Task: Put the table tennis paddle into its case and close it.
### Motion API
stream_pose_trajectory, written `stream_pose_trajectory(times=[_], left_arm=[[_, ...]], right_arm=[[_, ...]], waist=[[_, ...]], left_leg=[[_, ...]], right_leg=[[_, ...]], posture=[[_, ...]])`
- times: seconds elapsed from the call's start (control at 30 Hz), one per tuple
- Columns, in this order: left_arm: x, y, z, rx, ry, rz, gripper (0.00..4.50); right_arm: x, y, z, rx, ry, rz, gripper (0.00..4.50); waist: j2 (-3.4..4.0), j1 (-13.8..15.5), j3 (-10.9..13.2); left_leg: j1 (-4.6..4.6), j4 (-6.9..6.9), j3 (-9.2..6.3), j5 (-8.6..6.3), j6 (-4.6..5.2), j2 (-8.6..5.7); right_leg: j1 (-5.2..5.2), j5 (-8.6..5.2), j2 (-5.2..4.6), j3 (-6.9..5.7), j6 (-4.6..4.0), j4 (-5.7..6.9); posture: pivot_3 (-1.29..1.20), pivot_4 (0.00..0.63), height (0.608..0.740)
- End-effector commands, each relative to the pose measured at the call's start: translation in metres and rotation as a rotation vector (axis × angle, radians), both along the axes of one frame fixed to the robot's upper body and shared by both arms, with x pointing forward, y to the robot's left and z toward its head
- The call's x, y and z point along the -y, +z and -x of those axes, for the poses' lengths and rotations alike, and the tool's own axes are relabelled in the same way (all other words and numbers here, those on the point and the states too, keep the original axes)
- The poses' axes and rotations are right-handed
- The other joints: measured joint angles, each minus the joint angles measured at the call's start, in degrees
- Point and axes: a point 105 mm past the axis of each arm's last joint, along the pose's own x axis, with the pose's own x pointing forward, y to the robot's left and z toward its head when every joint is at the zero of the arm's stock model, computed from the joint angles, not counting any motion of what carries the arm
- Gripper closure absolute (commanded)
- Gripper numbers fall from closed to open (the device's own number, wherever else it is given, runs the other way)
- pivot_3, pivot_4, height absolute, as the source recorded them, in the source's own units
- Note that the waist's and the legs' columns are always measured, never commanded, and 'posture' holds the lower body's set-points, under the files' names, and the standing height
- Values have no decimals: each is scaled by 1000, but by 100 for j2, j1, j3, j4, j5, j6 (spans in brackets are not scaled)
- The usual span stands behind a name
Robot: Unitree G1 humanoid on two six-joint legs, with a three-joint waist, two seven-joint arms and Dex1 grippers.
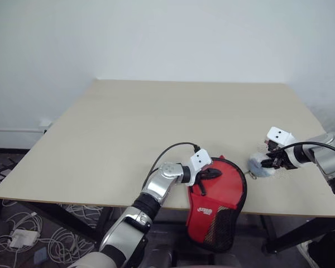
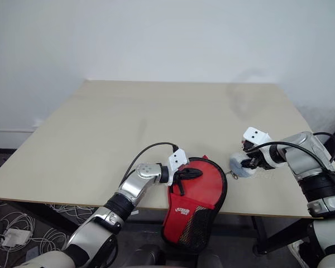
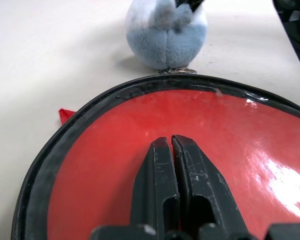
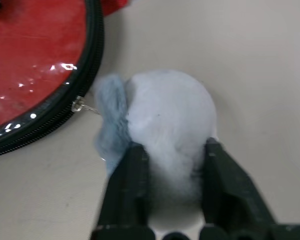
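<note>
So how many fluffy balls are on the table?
1. The pale fluffy ball sits on the table beside the red case, pinched in the right claw. Another could hide behind the arms.

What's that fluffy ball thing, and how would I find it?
Look at the tan table, near its front edge on the robot's right. Beside the red case sits a pale blue-white fluffy pom-pom, pinched by the right end effector. It's the soft, round, fuzzy thing there.

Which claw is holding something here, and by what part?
The right claw grips the pale fluffy ball by its sides. The left claw, shut, holds nothing.
</note>
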Motion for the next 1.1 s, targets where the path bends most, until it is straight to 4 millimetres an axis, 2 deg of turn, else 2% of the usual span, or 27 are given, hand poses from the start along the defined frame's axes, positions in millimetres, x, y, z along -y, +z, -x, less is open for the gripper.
stream_pose_trajectory(times=[0.03,0.27,0.6,0.87,1.1], left_arm=[[-7,-24,10,-66,-39,-68,4500],[-9,-25,12,-55,-85,-88,4500],[-14,-26,8,-50,-108,-119,4500],[-17,-29,8,-49,-119,-136,4500],[-16,-30,9,-51,-131,-144,4500]], right_arm=[[-3,18,-2,62,39,-9,4311],[-10,29,6,79,100,-32,4311],[-10,41,33,69,179,-49,4311],[-23,51,61,40,273,-112,4311],[-32,46,83,-1,311,-141,4311]], waist=[[0,0,0],[-1,0,1],[-7,-6,5],[-24,-21,15],[-30,-18,19]], left_leg=[[0,0,0,0,1,0],[-2,-3,0,1,2,1],[-4,-4,2,-1,0,5],[-3,-4,3,-8,-12,10],[-2,-4,2,-13,-17,13]], right_leg=[[0,0,0,0,0,0],[-5,-1,0,0,1,0],[-7,-2,1,0,4,0],[-7,-2,2,0,4,0],[-6,-3,2,1,4,0]], posture=[[0,0,734],[0,0,734],[0,0,734],[0,0,734],[0,0,734]])
